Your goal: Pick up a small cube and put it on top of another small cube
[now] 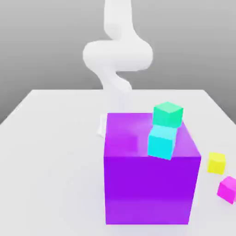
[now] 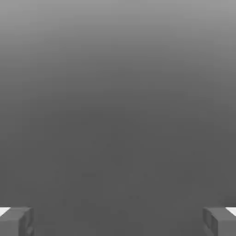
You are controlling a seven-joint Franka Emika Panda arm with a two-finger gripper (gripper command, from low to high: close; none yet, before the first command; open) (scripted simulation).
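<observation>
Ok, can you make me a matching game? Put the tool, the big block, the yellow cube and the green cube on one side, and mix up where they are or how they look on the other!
Things:
1. tool
2. big block
3. yellow cube
4. green cube

Clues:
A. on the table, farther back than the pink cube
B. purple
C. partly hidden by the cyan cube in the exterior view
D. open, with its two fingers wide apart

Right pairs: 1-D, 2-B, 3-A, 4-C
</observation>
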